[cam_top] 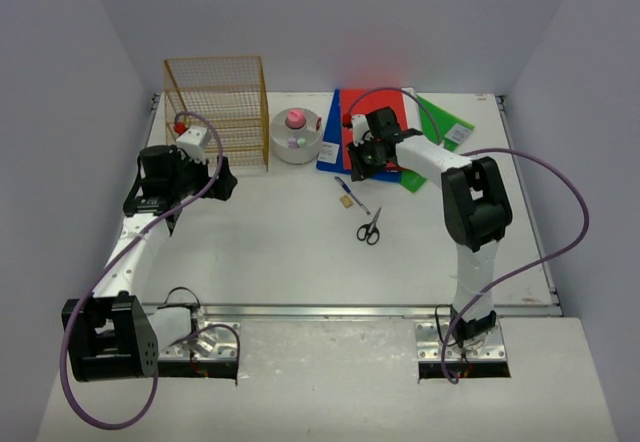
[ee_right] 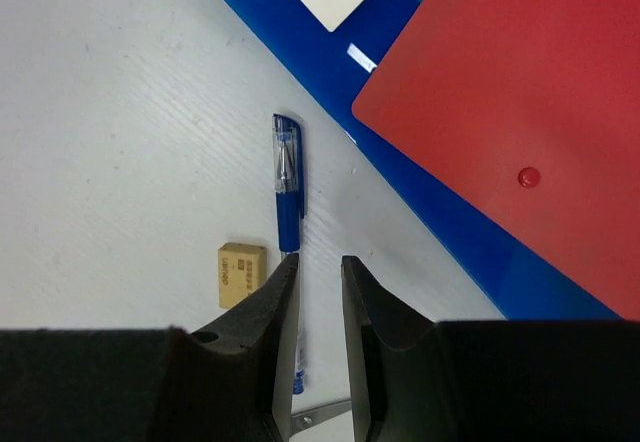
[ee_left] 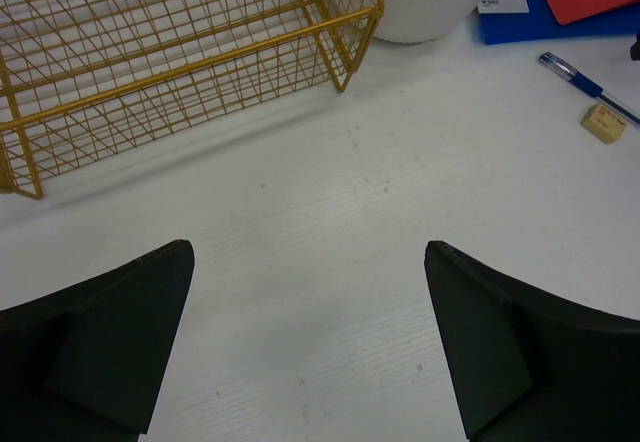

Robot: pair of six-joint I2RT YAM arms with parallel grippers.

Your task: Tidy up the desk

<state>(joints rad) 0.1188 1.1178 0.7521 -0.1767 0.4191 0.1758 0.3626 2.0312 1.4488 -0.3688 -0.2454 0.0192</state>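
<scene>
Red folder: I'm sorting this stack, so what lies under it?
A blue folder lies under the red folder, sticking out along its edge. In the top view a green folder shows beyond it. Whatever sits between them is covered.

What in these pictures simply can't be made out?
- Right wrist view: the pen runs under a finger of the right gripper; whether it is gripped is unclear.
- Right wrist view: print on the eraser is too small to read.
- Top view: contents of the white tub are too small; the left wrist view crops it at the top edge.
</scene>
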